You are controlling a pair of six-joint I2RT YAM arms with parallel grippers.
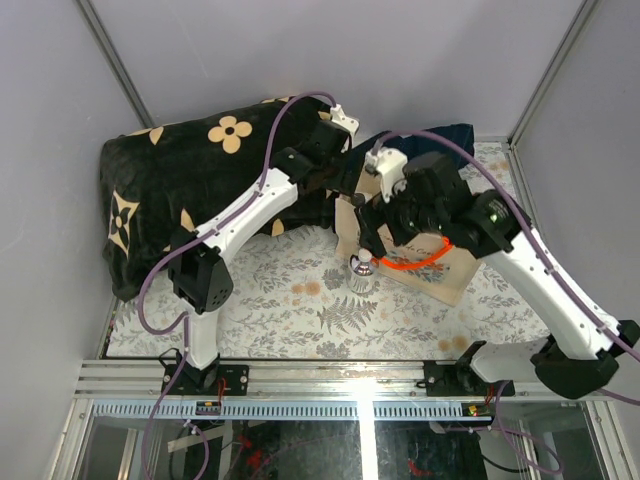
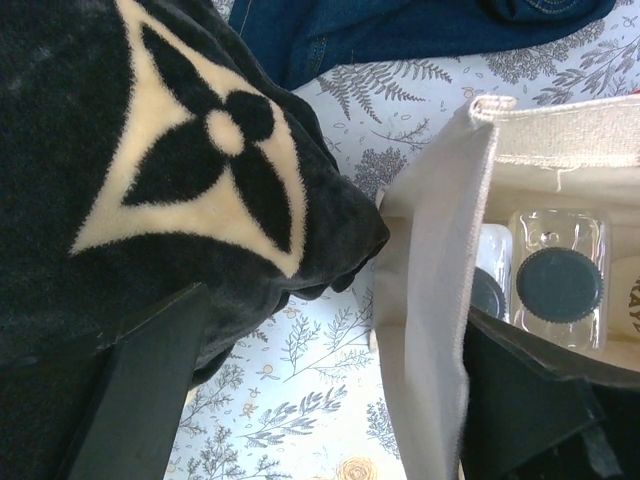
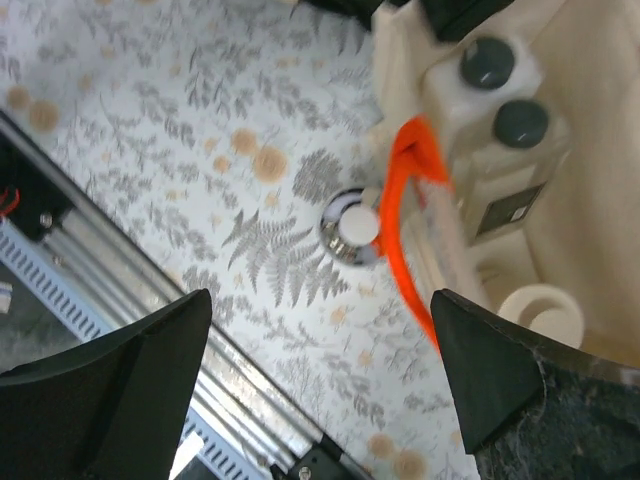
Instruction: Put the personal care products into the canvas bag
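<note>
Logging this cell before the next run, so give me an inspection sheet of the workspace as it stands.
Surface: fern-print cloth, lying flat.
Job's things: canvas bag holds clear bottle, white bottle, beige jar; faceted bottle stands outside it.
Clutter: black blanket, navy cloth.
Grippers: left gripper open, straddling bag wall; right gripper open near orange handle.
Cables: purple cables along arms.
Surroundings: grey walls.
</note>
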